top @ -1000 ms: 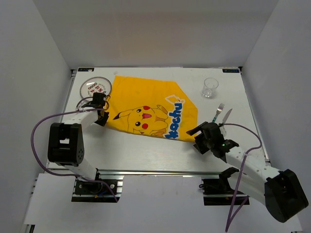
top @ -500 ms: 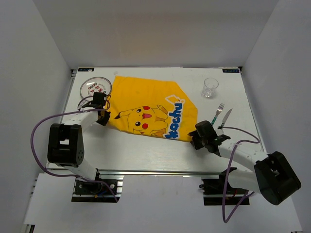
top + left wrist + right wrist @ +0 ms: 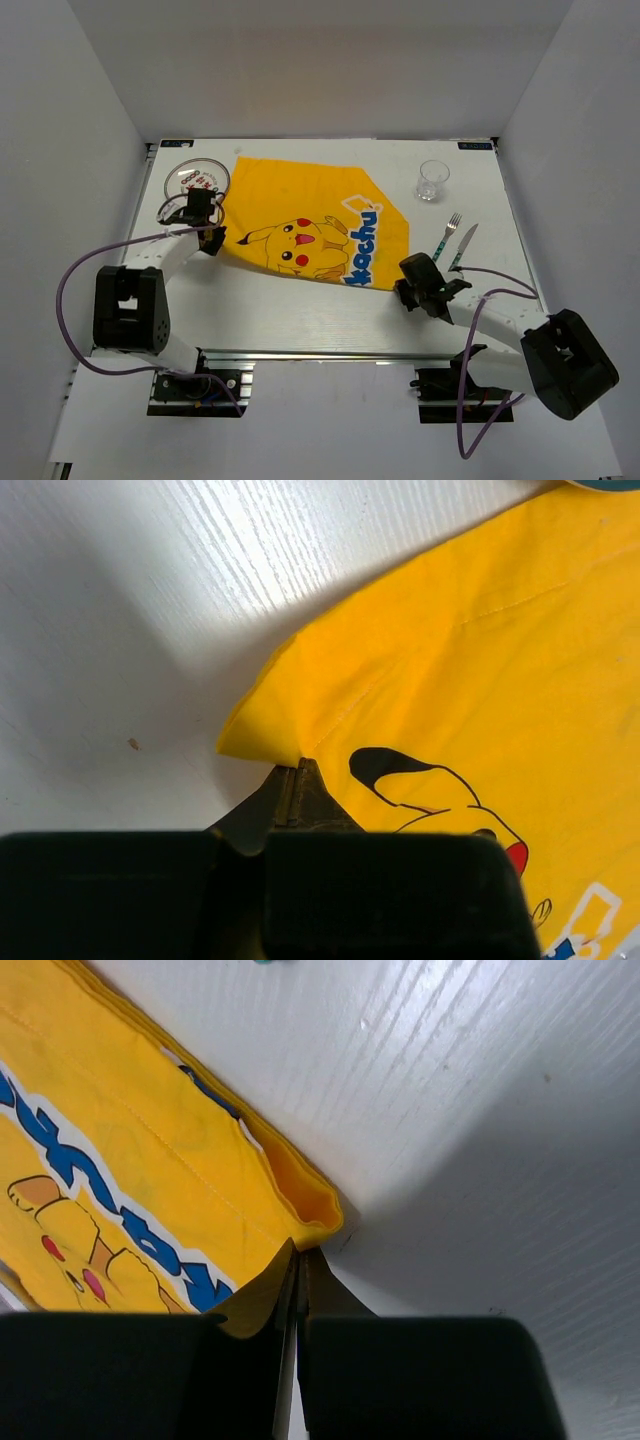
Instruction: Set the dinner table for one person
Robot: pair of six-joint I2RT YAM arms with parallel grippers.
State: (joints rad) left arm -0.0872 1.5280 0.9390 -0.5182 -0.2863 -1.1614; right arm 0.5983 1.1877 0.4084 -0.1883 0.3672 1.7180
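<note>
With the left gripper (image 3: 208, 238) and right gripper (image 3: 405, 290) each pinching a near corner of the yellow cloth (image 3: 310, 215), they should draw it evenly, low and taut, across the white dinner table (image 3: 300, 315) beneath.

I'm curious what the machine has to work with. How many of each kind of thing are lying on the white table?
Cloth: 1 (yellow Pikachu cloth)
Dish: 1 (white plate)
Drinking glass: 1
Cutlery: 2 (fork, knife)
Total: 5 things on the dinner table
</note>
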